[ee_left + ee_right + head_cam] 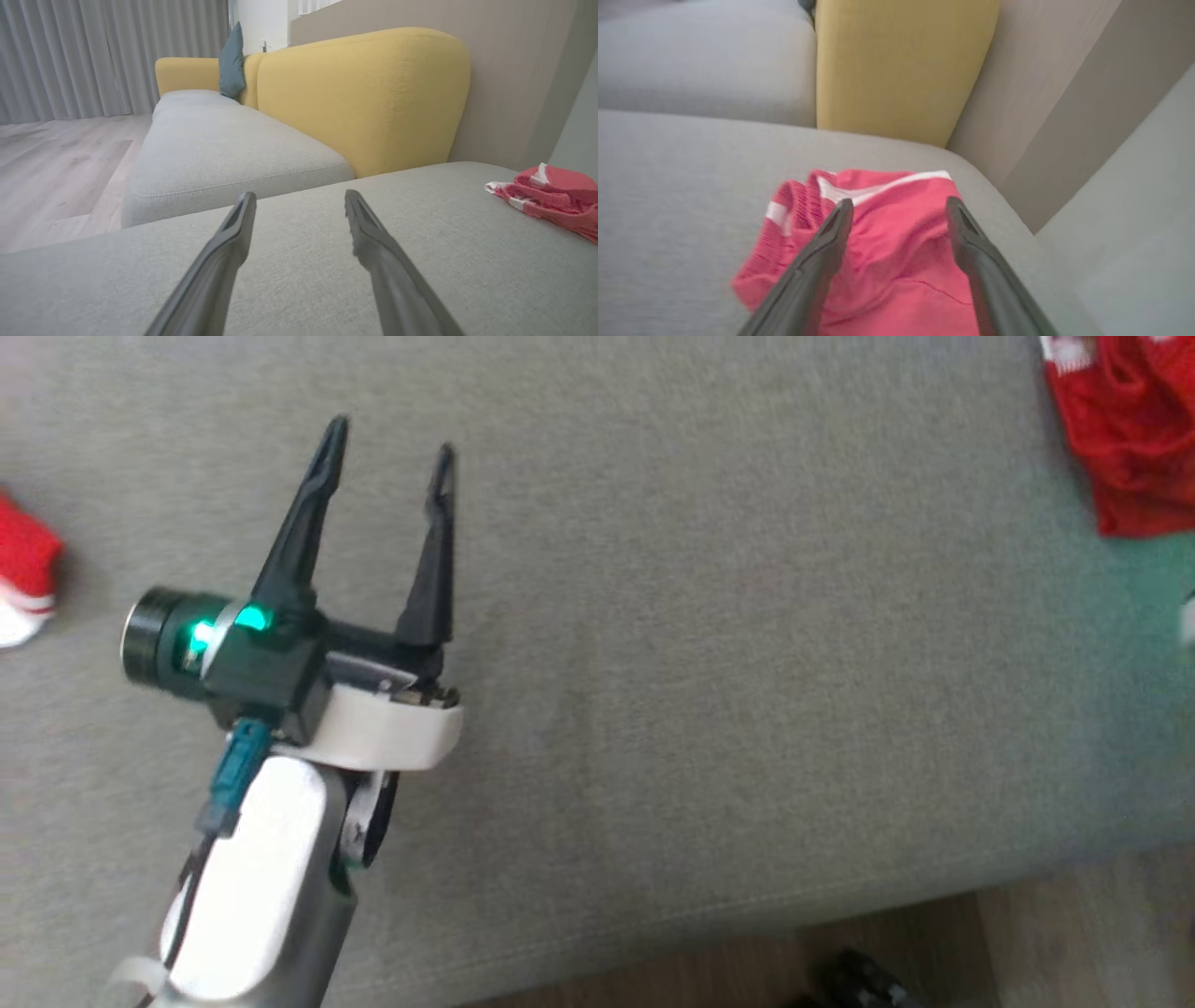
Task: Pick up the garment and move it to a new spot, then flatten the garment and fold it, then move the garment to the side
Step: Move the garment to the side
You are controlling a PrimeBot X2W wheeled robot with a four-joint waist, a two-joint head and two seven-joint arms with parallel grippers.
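Observation:
The garment (1130, 429), red with white stripes, lies crumpled on the grey cushion (709, 644) at the far right of the head view. It also lies off to the right in the left wrist view (551, 196). In the right wrist view my right gripper (899, 204) is open just above the garment (887, 261), its fingers spread over the cloth and pinching nothing. My left gripper (391, 439) hovers open over bare cushion on the left, well away from the garment. Its fingers (233, 242) hold nothing.
Another red and white piece of cloth (23, 579) lies at the left edge of the cushion. A yellow sofa back (364, 93) and a wall stand behind. The cushion's front edge (747, 905) drops to a wooden floor (1074, 933).

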